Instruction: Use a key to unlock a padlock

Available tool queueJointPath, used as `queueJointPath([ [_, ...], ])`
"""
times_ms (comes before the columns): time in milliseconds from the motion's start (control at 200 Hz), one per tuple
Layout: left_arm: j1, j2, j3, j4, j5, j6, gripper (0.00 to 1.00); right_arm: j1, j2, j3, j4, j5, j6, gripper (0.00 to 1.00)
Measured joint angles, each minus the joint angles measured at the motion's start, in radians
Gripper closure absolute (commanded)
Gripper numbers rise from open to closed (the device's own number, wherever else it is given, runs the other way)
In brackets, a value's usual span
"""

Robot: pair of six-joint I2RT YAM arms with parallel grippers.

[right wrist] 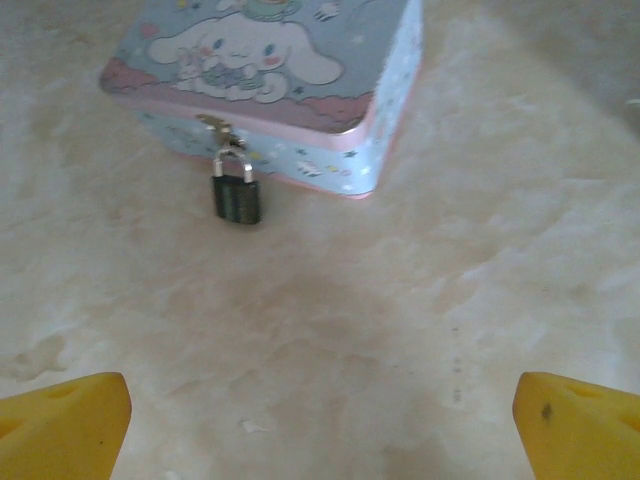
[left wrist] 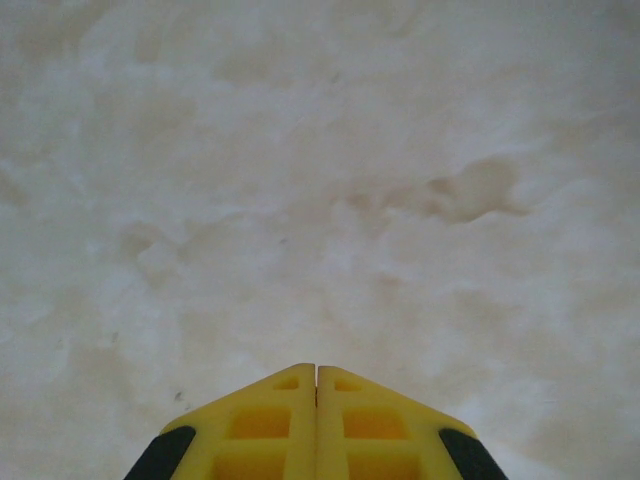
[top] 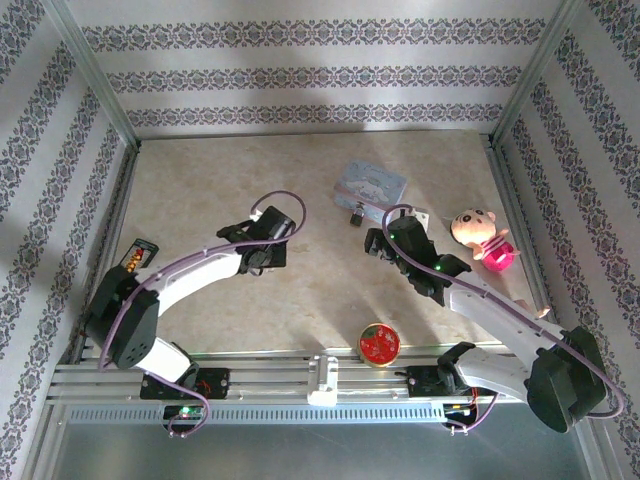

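Right wrist: padlock (right wrist: 236, 198) hangs from seemingly closed tin (right wrist: 300, 160).

We look down in the top external view from high behind the arm bases, facing the wallpapered back wall (top: 300, 70), far enough off to take in the whole surface (top: 200, 180). The left wrist camera sits just behind the left end effector (left wrist: 317, 375) and points steeply down, very near the bare marbled surface. The right wrist camera looks forward and down past the right end effector (right wrist: 320, 400), close to the pastel tin (right wrist: 270, 70) and the padlock (right wrist: 236, 198) hanging from its clasp. The overhead and right wrist views share that tin and padlock.
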Motion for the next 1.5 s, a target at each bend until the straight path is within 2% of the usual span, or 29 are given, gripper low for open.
queueJointPath([
  [150,0.014,-0.109,-0.077,0.158,0.087,0.039,1.0,-0.031,0.0,-0.048,0.113,-0.154,0.03,0.02],
  [390,0.05,-0.224,-0.163,0.415,0.296,0.09,1.0,-0.064,-0.023,-0.125,0.332,-0.385,0.08,0.05],
  [630,0.105,-0.256,-0.233,0.731,0.523,0.023,1.0,-0.065,-0.006,-0.135,0.557,-0.609,0.127,0.19],
  [770,0.129,-0.235,-0.248,0.861,0.611,-0.04,1.0,-0.056,0.024,-0.132,0.656,-0.704,0.145,0.28],
  [925,0.13,-0.227,-0.248,0.943,0.669,-0.084,1.0,-0.024,0.06,-0.104,0.742,-0.777,0.151,0.31],
  [1020,0.13,-0.227,-0.248,0.981,0.698,-0.098,1.0,-0.016,0.09,-0.082,0.8,-0.809,0.156,0.37],
  [1135,0.13,-0.227,-0.248,1.01,0.72,-0.109,1.0,-0.009,0.137,-0.054,0.857,-0.838,0.163,0.38],
  [1299,0.13,-0.227,-0.249,1.023,0.729,-0.116,1.0,0.003,0.217,-0.019,0.946,-0.877,0.19,0.46],
  [1504,0.13,-0.227,-0.264,1.049,0.698,-0.138,1.0,0.014,0.306,-0.005,1.068,-0.92,0.253,0.51],
])
